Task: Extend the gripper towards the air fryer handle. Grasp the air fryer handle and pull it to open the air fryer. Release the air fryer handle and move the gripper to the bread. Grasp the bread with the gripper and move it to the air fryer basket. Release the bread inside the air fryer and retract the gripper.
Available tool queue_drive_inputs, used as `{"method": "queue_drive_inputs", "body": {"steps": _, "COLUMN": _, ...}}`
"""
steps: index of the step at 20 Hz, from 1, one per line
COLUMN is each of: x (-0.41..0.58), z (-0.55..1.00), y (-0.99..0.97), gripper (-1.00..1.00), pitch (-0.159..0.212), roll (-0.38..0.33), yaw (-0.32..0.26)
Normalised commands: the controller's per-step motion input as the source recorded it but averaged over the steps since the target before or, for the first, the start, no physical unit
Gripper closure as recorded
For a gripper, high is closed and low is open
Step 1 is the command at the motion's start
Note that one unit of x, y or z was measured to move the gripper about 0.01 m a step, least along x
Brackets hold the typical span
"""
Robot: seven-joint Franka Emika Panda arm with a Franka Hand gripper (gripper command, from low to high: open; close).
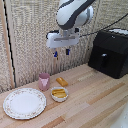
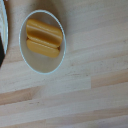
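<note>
In the exterior view we see the gripper (image 1: 62, 52) hanging high above the table, its fingers pointing down, a wide gap between them and nothing held. The air fryer (image 1: 111, 52) stands at about 3 o'clock from it, well apart, drawer closed. The air fryer handle (image 1: 103, 61) is a vertical bar. We judge the arm must reach sideways first. The bread (image 1: 61, 81) lies on the table at 6 o'clock.
</note>
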Motion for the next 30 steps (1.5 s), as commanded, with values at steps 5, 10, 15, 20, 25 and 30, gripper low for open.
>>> {"method": "queue_drive_inputs", "body": {"steps": 5, "x": -0.029, "z": 0.0, "y": 0.07, "gripper": -1.0, "pitch": 0.0, "roll": -0.022, "yaw": -0.351}}
{"method": "queue_drive_inputs", "body": {"steps": 10, "x": 0.044, "z": 0.0, "y": 0.0, "gripper": -1.0, "pitch": -0.002, "roll": -0.023, "yaw": -0.375}}
{"method": "queue_drive_inputs", "body": {"steps": 15, "x": 0.155, "z": 0.04, "y": -0.01, "gripper": -1.0, "pitch": -0.063, "roll": -0.1, "yaw": -0.343}}
{"method": "queue_drive_inputs", "body": {"steps": 20, "x": 0.148, "z": 0.03, "y": -0.02, "gripper": -1.0, "pitch": -0.085, "roll": -0.299, "yaw": -0.216}}
{"method": "queue_drive_inputs", "body": {"steps": 25, "x": 0.059, "z": -0.01, "y": -0.06, "gripper": -1.0, "pitch": -0.073, "roll": -0.373, "yaw": -0.162}}
{"method": "queue_drive_inputs", "body": {"steps": 30, "x": 0.0, "z": -0.04, "y": -0.07, "gripper": -1.0, "pitch": -0.072, "roll": -0.375, "yaw": -0.143}}
